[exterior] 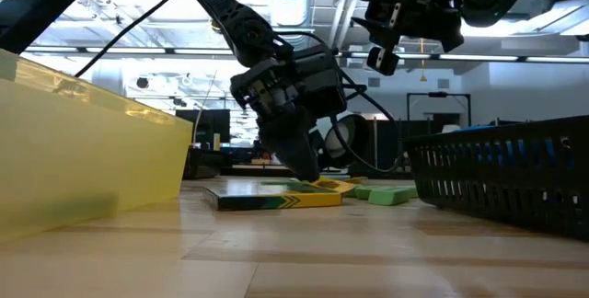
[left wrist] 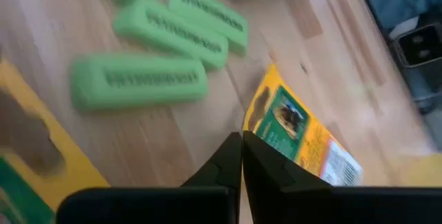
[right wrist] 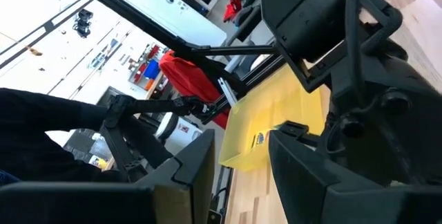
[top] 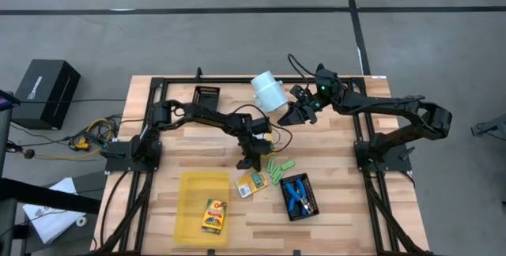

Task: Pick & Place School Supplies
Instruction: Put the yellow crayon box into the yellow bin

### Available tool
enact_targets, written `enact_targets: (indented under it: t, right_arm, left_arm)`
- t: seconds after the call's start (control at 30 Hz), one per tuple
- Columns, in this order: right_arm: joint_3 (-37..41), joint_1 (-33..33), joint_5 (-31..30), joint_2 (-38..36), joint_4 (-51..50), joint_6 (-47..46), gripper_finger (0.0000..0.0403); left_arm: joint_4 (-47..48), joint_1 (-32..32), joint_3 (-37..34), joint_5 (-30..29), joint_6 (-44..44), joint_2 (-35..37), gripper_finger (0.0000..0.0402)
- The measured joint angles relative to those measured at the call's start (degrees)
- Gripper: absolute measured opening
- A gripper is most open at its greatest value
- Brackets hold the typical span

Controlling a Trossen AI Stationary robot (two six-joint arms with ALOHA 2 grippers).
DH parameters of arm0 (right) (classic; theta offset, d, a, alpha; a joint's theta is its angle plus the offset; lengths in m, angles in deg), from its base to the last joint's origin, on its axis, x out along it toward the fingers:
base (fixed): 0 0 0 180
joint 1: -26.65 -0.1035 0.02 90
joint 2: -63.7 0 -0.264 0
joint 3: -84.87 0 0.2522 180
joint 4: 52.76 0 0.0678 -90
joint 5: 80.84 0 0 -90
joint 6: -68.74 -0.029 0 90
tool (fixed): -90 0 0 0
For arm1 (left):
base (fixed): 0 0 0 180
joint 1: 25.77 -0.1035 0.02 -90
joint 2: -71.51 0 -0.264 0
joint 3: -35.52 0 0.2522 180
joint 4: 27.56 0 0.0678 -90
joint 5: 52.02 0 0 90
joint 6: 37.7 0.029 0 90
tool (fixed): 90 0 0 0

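the left gripper (top: 254,163) is down at the table among the loose school supplies, near the middle of the table. its fingers (left wrist: 228,165) are fully closed against each other, tips at the corner of a small orange-yellow box (left wrist: 298,135); nothing shows between them, so the grip looks empty. several light-green oblong pieces (left wrist: 138,80) lie just beside the box. a second flat box (exterior: 276,199) rests on the wood nearby. the yellow tray (top: 204,206) already holds one box (top: 213,216); the blue-handled tools (top: 298,196) sit in the black mesh tray (top: 300,197).

risk: the closed tips may have slipped off the thin box edge. lifting now would probably raise nothing and could push the box into the green pieces.

the right gripper (top: 303,111) waits raised near the white cup (top: 269,92), jaws partly apart, empty.
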Motion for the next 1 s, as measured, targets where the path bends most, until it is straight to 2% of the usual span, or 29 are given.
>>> enact_targets:
  t: [0.2,0.47,0.8,1.0]
  right_arm:
    - [-1.8,1.3,0.2,0.0,1.2,0.0,0.0129]
    - [-7.5,6.9,1.6,0.0,6.8,0.6,0.0129]
    - [-16.1,15.8,2.6,0.0,6.9,6.1,0.0129]
    - [-16.7,19.3,2.8,-6.4,4.6,7.9,0.0118]
  left_arm:
    - [-1.7,-0.5,3.0,0.6,-3.3,4.1,0.0001]
    - [-1.2,-0.5,2.8,-0.6,-7.6,8.1,0.0000]
    - [-0.7,-1.5,2.8,-5.9,-12.8,14.8,0.0000]
    - [0.4,-4.3,2.8,-9.1,-15.6,21.3,0.0000]
